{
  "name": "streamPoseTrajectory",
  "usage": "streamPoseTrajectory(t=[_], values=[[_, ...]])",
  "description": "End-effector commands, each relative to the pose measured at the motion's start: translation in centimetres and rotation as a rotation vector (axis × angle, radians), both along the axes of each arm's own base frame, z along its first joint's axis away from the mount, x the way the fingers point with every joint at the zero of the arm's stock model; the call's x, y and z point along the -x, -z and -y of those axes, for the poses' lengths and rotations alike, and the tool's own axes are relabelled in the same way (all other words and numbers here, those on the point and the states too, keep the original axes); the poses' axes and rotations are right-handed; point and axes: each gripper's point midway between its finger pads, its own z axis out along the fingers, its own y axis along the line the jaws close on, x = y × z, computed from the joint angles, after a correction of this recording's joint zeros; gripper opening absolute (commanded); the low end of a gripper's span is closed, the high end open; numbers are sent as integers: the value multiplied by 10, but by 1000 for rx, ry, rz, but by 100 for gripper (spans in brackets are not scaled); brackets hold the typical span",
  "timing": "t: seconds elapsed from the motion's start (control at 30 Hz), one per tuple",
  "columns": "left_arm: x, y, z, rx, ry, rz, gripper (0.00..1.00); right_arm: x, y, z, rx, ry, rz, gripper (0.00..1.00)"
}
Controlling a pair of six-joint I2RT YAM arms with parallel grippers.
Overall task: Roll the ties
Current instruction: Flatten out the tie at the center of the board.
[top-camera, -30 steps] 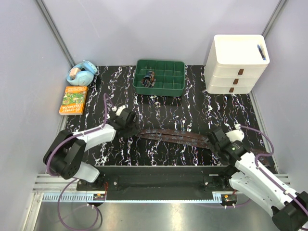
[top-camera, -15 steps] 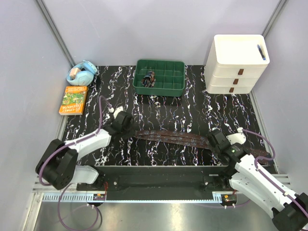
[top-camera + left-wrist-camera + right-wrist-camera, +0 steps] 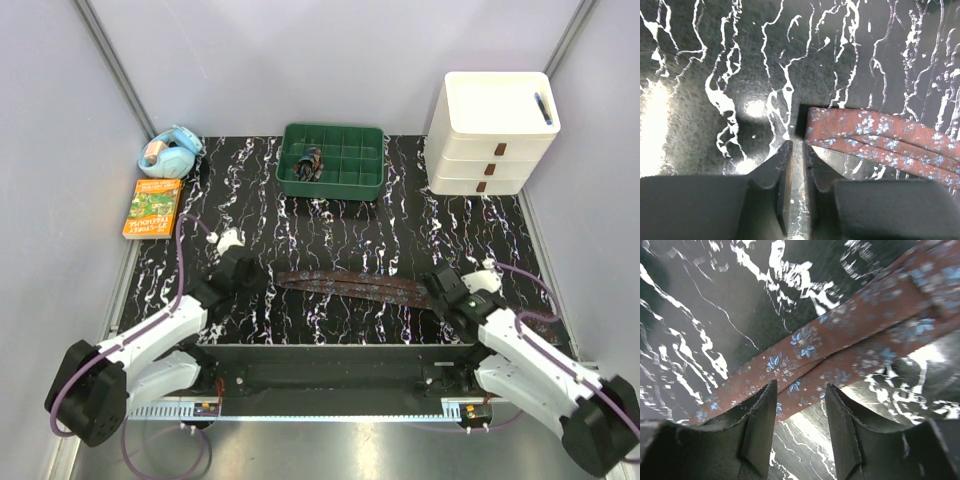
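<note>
Lying flat: ties | end just beside L tool | R tool over it

Green compartment tray rear centre, small dark item inside. White drawer unit rear right, blue pen atop. Orange book and pale-blue object left.

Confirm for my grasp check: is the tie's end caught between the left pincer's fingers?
No, the tie's end lies on the table just beside the left pincer, whose narrow gap shows only table.
</note>
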Motion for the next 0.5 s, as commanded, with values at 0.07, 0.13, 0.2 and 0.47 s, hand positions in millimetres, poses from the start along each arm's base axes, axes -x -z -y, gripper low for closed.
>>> streamPoseTrajectory(t=[0.07, 0.13, 0.2, 0.47], values=[[-7, 2, 10, 19, 22, -22, 56, -34, 1, -41, -99, -66, 15, 53], [-9, 5, 16, 31, 29, -41, 62, -42, -2, -50, -133, -66, 36, 53], [-11, 8, 17, 29, 21, -54, 62, -48, 1, -55, -148, -59, 38, 53], [-20, 15, 25, 49, 23, -58, 51, -53, 8, -61, -151, -66, 16, 52]])
